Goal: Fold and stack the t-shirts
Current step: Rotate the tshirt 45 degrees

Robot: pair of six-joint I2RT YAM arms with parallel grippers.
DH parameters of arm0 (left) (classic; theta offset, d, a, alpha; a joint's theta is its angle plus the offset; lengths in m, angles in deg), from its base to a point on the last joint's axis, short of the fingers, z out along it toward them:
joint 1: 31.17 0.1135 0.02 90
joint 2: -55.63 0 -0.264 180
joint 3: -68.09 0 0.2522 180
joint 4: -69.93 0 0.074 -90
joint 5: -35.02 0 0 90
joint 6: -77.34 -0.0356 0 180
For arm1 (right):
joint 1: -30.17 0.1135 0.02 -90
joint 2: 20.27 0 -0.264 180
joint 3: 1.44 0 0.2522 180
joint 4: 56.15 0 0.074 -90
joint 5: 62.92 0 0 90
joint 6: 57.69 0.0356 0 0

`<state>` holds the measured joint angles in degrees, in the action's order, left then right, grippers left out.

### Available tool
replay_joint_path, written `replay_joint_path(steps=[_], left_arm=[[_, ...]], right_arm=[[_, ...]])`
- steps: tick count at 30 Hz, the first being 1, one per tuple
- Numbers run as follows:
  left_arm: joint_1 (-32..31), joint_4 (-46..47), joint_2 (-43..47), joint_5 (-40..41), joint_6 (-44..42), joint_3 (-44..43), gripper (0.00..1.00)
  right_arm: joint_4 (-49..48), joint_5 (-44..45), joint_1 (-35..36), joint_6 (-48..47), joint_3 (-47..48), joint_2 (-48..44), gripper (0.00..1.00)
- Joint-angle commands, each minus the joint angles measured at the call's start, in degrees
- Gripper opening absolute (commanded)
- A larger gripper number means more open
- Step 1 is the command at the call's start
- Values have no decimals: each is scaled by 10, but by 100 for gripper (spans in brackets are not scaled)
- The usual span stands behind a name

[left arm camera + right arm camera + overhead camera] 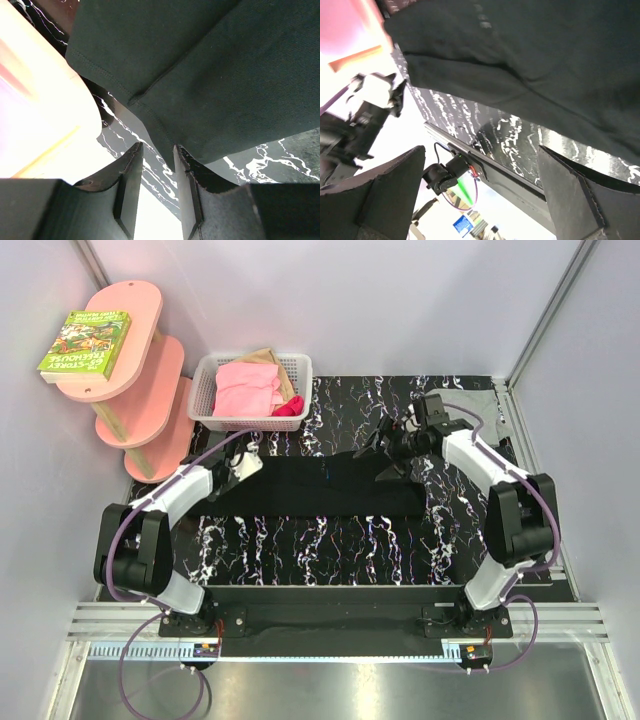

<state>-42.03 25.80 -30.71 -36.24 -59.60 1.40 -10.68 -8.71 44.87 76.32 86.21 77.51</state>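
Observation:
The black t-shirt (330,490) lies folded into a long strip across the middle of the marbled table; its flower print does not show. My left gripper (244,464) is at the strip's left end. In the left wrist view the jaws (157,150) stand a narrow gap apart and empty, and the shirt's hemmed corner (150,95) lies just past the fingertips. My right gripper (381,449) hovers over the strip's back right part. Its jaws (481,148) are wide open and empty above the black cloth (530,55). The light grey t-shirt (487,403) lies at the back right, partly under the right arm.
A white basket (205,400) with pink and red cloths stands at the back left, close to the left gripper. A pink shelf unit (135,360) with a book (85,343) is further left. Walls close in the table on both sides.

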Motion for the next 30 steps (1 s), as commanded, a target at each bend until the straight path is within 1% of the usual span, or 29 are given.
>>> replay_joint_path(steps=[1,4,8,12,15,17,21,30], left_arm=[[1,11,7,10,-8,-9,36],[5,15,-3,12,-10,-6,36],[11,36,-12,17,-11,3,36],[21,64,-22,23,-10,9,36],[29,83,-32,28,3,4,36],[31,87,-37,24,11,-2,36],[31,100,-77,31,19,-2,36],[30,149,-145,58,9,24,35]], right_arm=[[-7,-11,4,9,-20,26,100],[-6,12,4,-5,-28,44,100],[-3,76,4,-30,-48,81,100],[-1,87,3,-56,-47,141,100],[3,101,3,-66,-45,154,100],[6,108,3,-73,-44,156,100],[14,124,3,-79,-51,157,100],[51,175,-3,-102,-48,136,100]])
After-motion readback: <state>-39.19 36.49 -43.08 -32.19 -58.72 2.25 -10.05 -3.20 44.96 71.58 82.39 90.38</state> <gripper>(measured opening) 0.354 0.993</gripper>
